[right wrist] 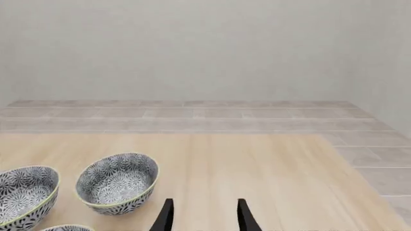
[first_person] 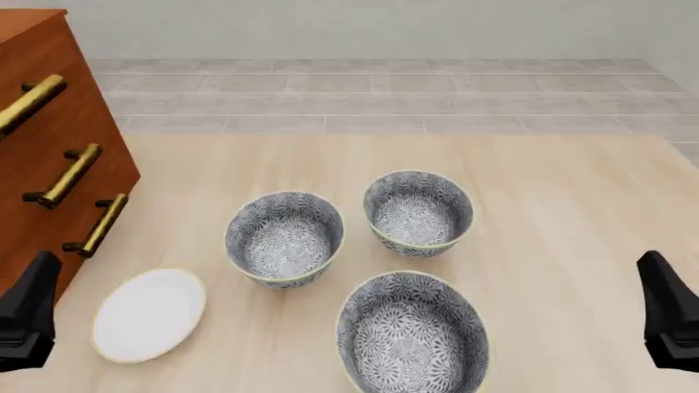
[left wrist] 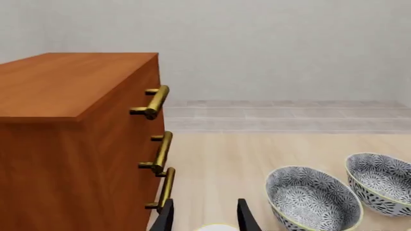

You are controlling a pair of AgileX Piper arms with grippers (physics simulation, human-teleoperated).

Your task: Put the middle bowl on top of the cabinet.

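Bowls number three on the worktop (first_person: 568,213), all deep, round, black-and-white floral with thin pale-yellow rims, all upright and empty. The middle bowl (first_person: 285,237) stands near the centre of the worktop, between the plate and the far bowl when read along the row. The far bowl (first_person: 418,212) sits just beside it toward the right and slightly nearer the far edge; the two rims are close but do not touch. The near bowl (first_person: 413,334) lies toward the near edge, close to both others.

A flat white plate (first_person: 150,314) with a yellow rim rests near the left near corner, apart from the middle bowl.

The cabinet (first_person: 49,147), reddish-brown wood, stands at the left edge of the worktop, its drawer front facing the bowls. Three brass bar handles (first_person: 68,175) run down that front. Its flat top shows bare in the left wrist view.

The left pincer (left wrist: 204,216) is seen in its wrist view with both dark fingers apart and nothing between them; it sits low near the left near corner, beside the cabinet's lower handle and over the plate's rim. The right pincer (right wrist: 204,215) likewise has its fingers apart and holds nothing; it sits near the right near corner, well apart from the bowls. In the front view each arm appears only as a dark shape at the frame's side.
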